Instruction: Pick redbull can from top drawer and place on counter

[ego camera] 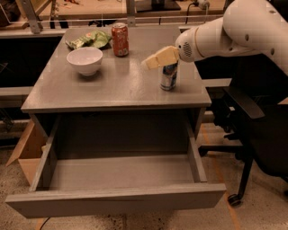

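From where I am standing, the redbull can (168, 77) is standing upright on the desk (126, 85), right of centre in the frame, with its long axis running straight up and its silver top facing the ceiling. It is sitting close to the desk's right edge and not far from the front edge. The hand (151, 61) is hanging just above and to the left of the can's top, pointing toward the left of the frame. It is released, but I cannot tell whether it is touching the can. The white arm (234, 31) is reaching in from the upper right.

A broad bare stretch of desk is lying open left of the can. Beyond it, a white bowl (85, 60) is resting toward the upper left, with a green bag (90, 39) behind it and an orange-red soda can (119, 39) standing upright near the back edge, all well apart from the redbull can.

The top drawer (117, 202) is hanging pulled far out across the lower frame, showing only its grey floor and side walls.

The desk's surface is looking smooth, matte and grey. A dark office chair (252, 130) is sitting at the right, a cardboard box (27, 152) is leaning at the lower left, and a wooden bench (90, 6) is running along the top.
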{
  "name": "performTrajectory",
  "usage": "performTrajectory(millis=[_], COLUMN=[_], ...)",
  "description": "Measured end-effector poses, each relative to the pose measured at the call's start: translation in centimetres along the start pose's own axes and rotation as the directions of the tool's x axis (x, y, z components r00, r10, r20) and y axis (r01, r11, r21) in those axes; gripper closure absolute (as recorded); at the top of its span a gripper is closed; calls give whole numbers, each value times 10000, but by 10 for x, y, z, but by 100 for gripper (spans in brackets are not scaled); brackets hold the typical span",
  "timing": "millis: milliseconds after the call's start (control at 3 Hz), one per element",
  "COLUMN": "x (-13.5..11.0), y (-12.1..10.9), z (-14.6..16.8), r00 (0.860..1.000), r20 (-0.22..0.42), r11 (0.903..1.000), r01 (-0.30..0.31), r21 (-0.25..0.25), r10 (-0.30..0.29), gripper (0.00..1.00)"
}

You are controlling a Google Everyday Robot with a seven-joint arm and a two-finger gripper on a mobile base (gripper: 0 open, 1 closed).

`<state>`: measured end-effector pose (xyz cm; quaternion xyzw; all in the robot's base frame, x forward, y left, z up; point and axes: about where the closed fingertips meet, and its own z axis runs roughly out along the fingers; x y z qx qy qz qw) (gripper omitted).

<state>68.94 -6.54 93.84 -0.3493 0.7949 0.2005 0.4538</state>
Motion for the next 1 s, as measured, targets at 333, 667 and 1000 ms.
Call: performTrajectory(millis=[333, 667, 1000], x=[-2, -8, -5], y=[-13, -29, -57], z=[-41, -98, -161], r00=[9997, 9991, 9967], r20=[-145, 246, 792], r11=[9950, 9832, 9705], r01=[217, 300, 0], r21=[974, 1798, 2412], r10=[-204, -350, -196], gripper=[0, 0, 0])
